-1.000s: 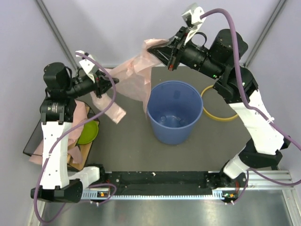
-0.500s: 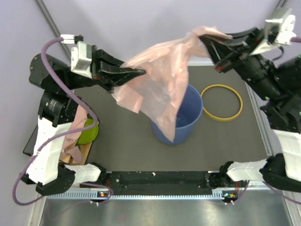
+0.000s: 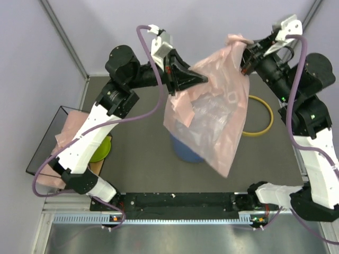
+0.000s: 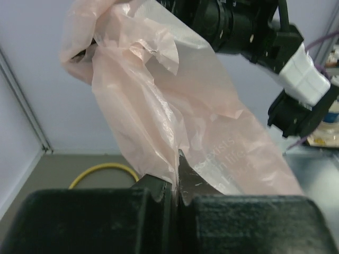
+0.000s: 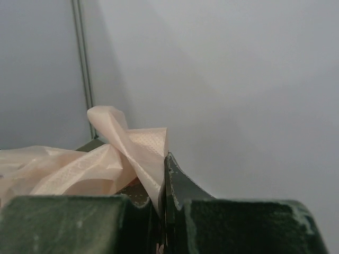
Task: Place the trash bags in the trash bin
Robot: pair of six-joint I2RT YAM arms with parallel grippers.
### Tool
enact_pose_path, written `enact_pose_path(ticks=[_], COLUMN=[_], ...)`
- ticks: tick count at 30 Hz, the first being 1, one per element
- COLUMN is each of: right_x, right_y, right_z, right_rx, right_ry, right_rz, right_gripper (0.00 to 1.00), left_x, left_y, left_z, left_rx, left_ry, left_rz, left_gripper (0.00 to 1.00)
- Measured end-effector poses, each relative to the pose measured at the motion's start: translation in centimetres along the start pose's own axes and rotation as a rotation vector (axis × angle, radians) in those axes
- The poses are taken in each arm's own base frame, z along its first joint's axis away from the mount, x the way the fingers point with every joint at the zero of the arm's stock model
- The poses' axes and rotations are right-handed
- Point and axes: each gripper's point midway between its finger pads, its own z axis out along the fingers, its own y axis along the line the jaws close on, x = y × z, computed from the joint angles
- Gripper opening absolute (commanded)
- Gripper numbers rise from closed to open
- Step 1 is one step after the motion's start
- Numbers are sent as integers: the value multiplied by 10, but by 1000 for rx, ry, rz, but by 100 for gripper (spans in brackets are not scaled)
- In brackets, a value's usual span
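Trash bag held taut in the air over the trash bin, hanging off-centre.

The left fingers are pinched shut on the bag's left edge, and the right fingers are clamped on a twisted handle at the far right. The bag hides most of the bin, and its low corner dangles near and right of it. If let go here, the film would likely drape over the rim or slide onto the tabletop toward the yellow ring. Pulling the arms wider apart could tear the thin plastic or slip it from a pinch.
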Motion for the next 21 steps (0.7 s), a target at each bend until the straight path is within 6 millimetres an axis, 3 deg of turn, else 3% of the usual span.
enact_pose_path(ticks=[2, 6, 11, 15, 18, 21], right_x=[-6, -42, -81, -67, -38, -6], right_y=[0, -2, -1, 5, 10, 15], right_z=[13, 21, 15, 26, 45, 77], right_rx=[-14, -19, -30, -62, -97, -137], right_ry=[-11, -101, -217, -222, -184, -142], right_rz=[-1, -22, -48, -51, -37, 6], right_gripper=[0, 0, 0, 0, 0, 0], left_x=[-9, -31, -19, 24, 62, 81], left_y=[7, 19, 30, 43, 70, 102], left_z=[8, 28, 43, 32, 3, -40], left_rx=[-3, 14, 18, -60, -198, -356], left_ry=[-50, -167, -210, -167, -118, -100], left_rz=[-42, -110, -187, -244, -274, -261], left_gripper=[0, 0, 0, 0, 0, 0])
